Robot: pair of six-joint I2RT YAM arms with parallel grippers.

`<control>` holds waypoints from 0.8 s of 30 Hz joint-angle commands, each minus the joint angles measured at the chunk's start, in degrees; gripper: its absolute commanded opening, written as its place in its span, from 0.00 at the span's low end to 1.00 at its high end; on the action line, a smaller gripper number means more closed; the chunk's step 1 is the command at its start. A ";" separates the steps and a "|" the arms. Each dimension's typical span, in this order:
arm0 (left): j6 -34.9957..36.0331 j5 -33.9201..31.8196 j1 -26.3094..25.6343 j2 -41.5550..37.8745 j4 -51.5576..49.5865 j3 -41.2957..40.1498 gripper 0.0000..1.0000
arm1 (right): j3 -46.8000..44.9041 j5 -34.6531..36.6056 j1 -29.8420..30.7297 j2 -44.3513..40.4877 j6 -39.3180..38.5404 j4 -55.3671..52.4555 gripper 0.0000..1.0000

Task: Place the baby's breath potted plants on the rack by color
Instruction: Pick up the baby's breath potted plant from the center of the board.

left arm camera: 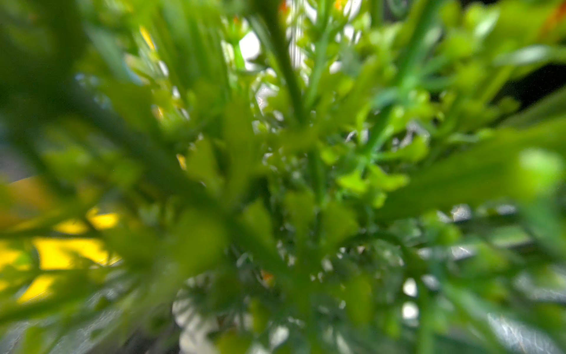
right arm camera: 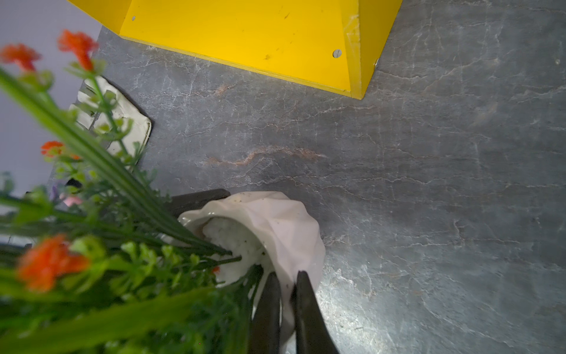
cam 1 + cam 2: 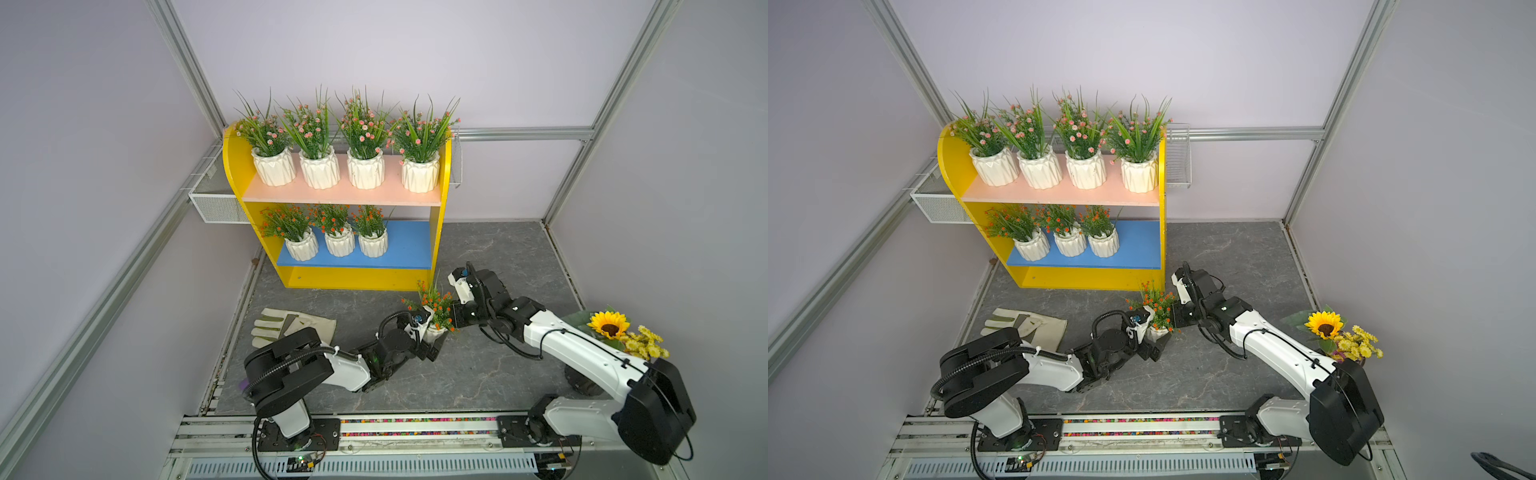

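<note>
Loose plant: your eighth baby's breath potted plant (image 3: 434, 332), a white faceted pot of green sprigs with orange-red blossoms, sits in front of the rack's right corner, between the two grippers.
Right gripper (image 2: 286, 275): you have its dark fingers pressed together on the pot's rim, one inside the mouth and one outside the wall, on the side away from the rack.
Left gripper (image 3: 433, 340): its jaws are spread wide with the pot's lower body between them. You cannot tell whether either finger touches the pot.
Left wrist view: blurred green sprigs fill it, so you learn nothing about the grip there.
Pot's footing: you cannot tell whether the base rests on the grey marbled tabletop (image 3: 498, 257) or hangs just above it.
Rack (image 3: 353, 278): the two-shelf wooden stand with rounded yellow sides stands against the back wall.
Upper pale pink board (image 3: 340, 195): four white pots with pink blossoms (image 3: 274, 166) (image 3: 320, 168) (image 3: 365, 168) (image 3: 419, 172) stand upright in a row.
Lower blue board (image 3: 407, 245): three white pots with orange-red blossoms (image 3: 340, 241) stand close together at its left, and its right end is bare.
Elsewhere: a pale work glove (image 3: 291, 328) lies flat by your left arm, a yellow sunflower bouquet (image 3: 609, 324) sits beyond your right arm, and a white wire mesh basket (image 3: 212, 203) hangs beside the rack.
</note>
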 commanded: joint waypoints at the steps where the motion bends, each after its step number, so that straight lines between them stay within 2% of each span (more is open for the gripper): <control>1: -0.24 -1.12 -0.40 1.18 2.65 1.02 1.00 | 0.55 -7.44 1.61 -1.68 3.56 7.17 0.11; 12: -0.47 -3.18 -0.38 1.06 3.45 0.65 1.00 | 0.34 -10.18 1.96 -1.47 4.10 9.11 0.11; 24: -2.29 -5.92 -0.35 1.98 2.30 2.25 1.00 | -2.80 -9.60 2.85 -2.00 5.60 10.28 0.11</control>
